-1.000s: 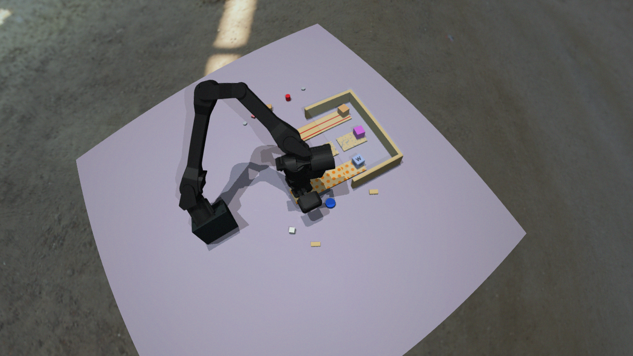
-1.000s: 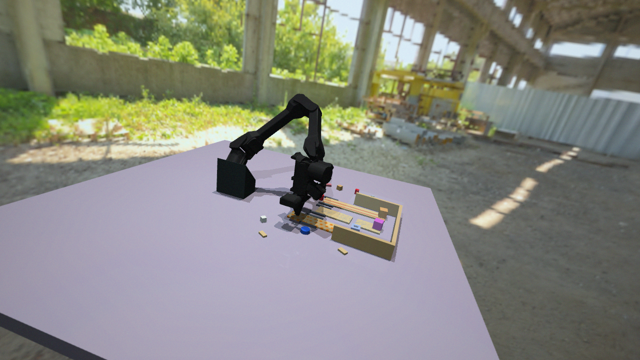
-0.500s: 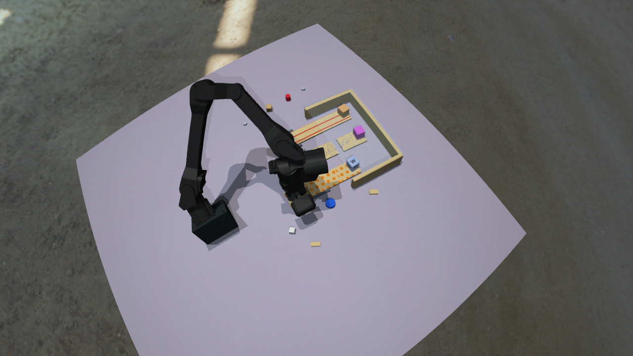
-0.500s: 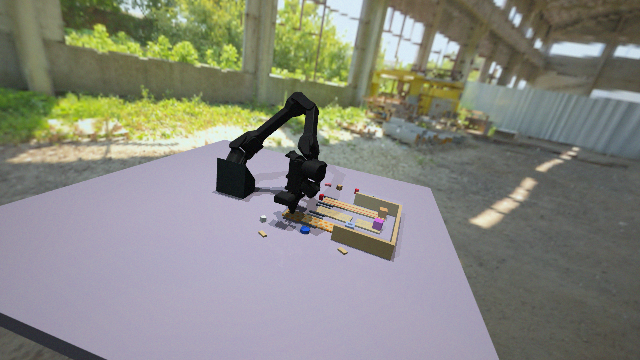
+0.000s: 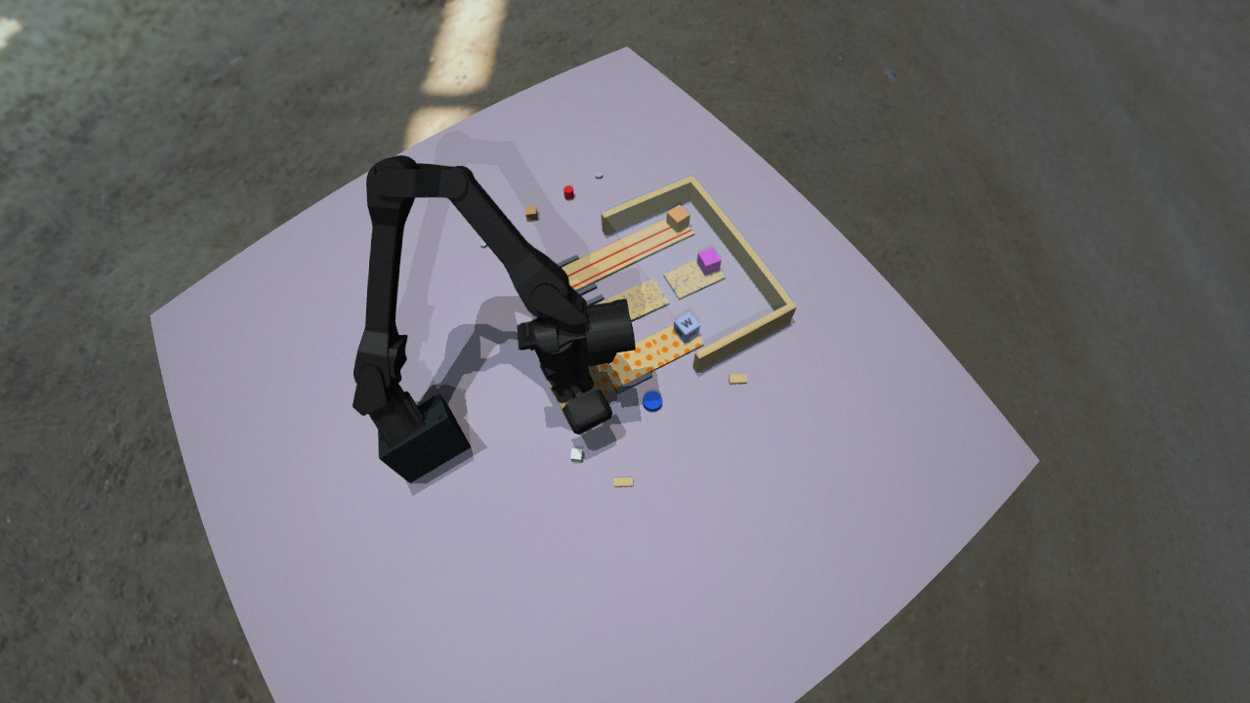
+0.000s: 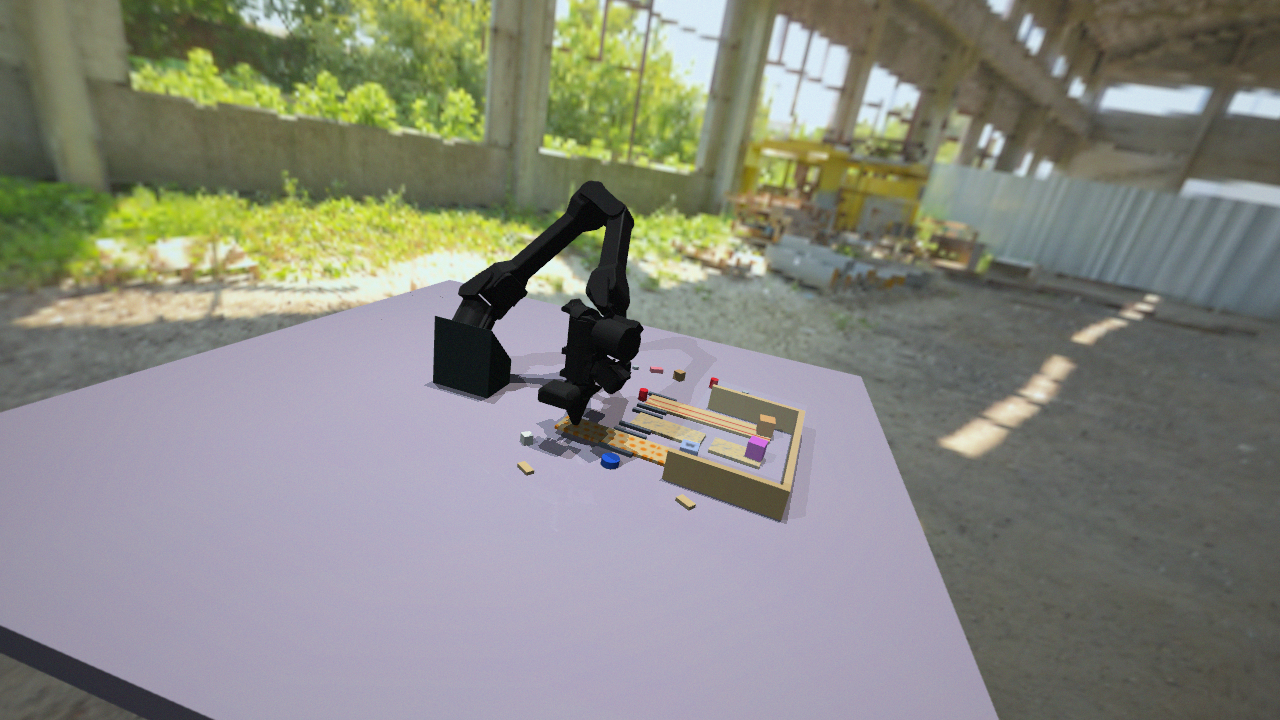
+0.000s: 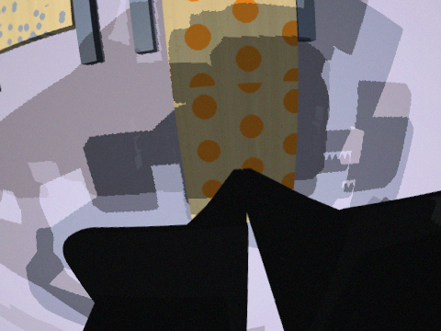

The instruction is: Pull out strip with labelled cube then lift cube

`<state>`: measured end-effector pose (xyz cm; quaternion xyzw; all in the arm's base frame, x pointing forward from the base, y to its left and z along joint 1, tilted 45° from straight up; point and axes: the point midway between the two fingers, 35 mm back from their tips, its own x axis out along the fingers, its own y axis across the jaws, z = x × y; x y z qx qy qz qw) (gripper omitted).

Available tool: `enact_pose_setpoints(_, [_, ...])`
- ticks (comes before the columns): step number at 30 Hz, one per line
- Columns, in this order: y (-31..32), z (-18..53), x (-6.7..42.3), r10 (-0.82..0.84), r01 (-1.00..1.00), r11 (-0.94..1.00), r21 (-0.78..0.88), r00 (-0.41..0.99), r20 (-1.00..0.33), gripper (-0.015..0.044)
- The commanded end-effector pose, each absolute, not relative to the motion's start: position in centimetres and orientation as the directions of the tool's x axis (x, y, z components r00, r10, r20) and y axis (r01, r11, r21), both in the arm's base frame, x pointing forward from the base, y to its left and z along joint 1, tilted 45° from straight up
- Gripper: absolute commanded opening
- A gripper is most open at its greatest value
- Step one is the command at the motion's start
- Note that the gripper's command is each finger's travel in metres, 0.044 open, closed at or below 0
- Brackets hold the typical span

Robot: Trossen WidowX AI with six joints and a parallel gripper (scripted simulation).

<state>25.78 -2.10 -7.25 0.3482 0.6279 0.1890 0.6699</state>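
The orange-dotted strip (image 5: 650, 353) (image 6: 617, 440) (image 7: 239, 37) is in one piece and sticks out of the open side of the tan walled frame (image 5: 742, 253) (image 6: 725, 483). The pale blue cube marked W (image 5: 687, 324) (image 6: 689, 445) sits on its far end, just inside the frame. My gripper (image 5: 569, 383) (image 6: 577, 417) (image 7: 242, 178) is shut, pointing down, with its tips on the near end of the dotted strip. Nothing is between the fingers.
A red-lined strip (image 5: 624, 250) carries a tan cube (image 5: 678, 217). A speckled strip lies in two pieces (image 5: 646, 297) (image 5: 694, 279), with a magenta cube (image 5: 708, 259). Grey rails (image 7: 86, 6) flank the strips. A blue disc (image 5: 651, 401) lies beside the dotted strip. Small scraps (image 5: 623, 481) (image 5: 576, 454) lie nearby.
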Motion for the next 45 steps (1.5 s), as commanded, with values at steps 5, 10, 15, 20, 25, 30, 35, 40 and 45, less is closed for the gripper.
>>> enact_pose_setpoints(5, [-1.3, -7.5, 23.8, 0.697, 0.196, 0.683, 0.703, 0.112, -0.708, 0.0])
enact_pose_setpoints(10, [-1.2, -7.5, 23.2, 0.697, 0.196, 0.683, 0.703, 0.111, -0.708, 0.0])
enact_pose_setpoints(15, [-1.1, -7.5, 22.5, 0.697, 0.197, 0.683, 0.703, 0.111, -0.708, 0.0])
enact_pose_setpoints(20, [-0.9, -7.5, 21.9, 0.697, 0.197, 0.683, 0.703, 0.111, -0.708, 0.0])
enact_pose_setpoints(25, [-0.8, -7.5, 21.3, 0.697, 0.197, 0.683, 0.703, 0.111, -0.708, 0.0])
enact_pose_setpoints(30, [-0.7, -7.4, 20.6, 0.697, 0.197, 0.683, 0.703, 0.11, -0.708, 0.0])
enact_pose_setpoints(35, [-0.6, -7.4, 20.1, 0.697, 0.198, 0.683, 0.703, 0.11, -0.709, 0.0])
enact_pose_setpoints(40, [-0.5, -7.4, 19.5, 0.697, 0.198, 0.683, 0.703, 0.11, -0.709, 0.0])
enact_pose_setpoints(45, [-0.4, -7.4, 18.9, 0.697, 0.198, 0.683, 0.703, 0.11, -0.709, 0.0])
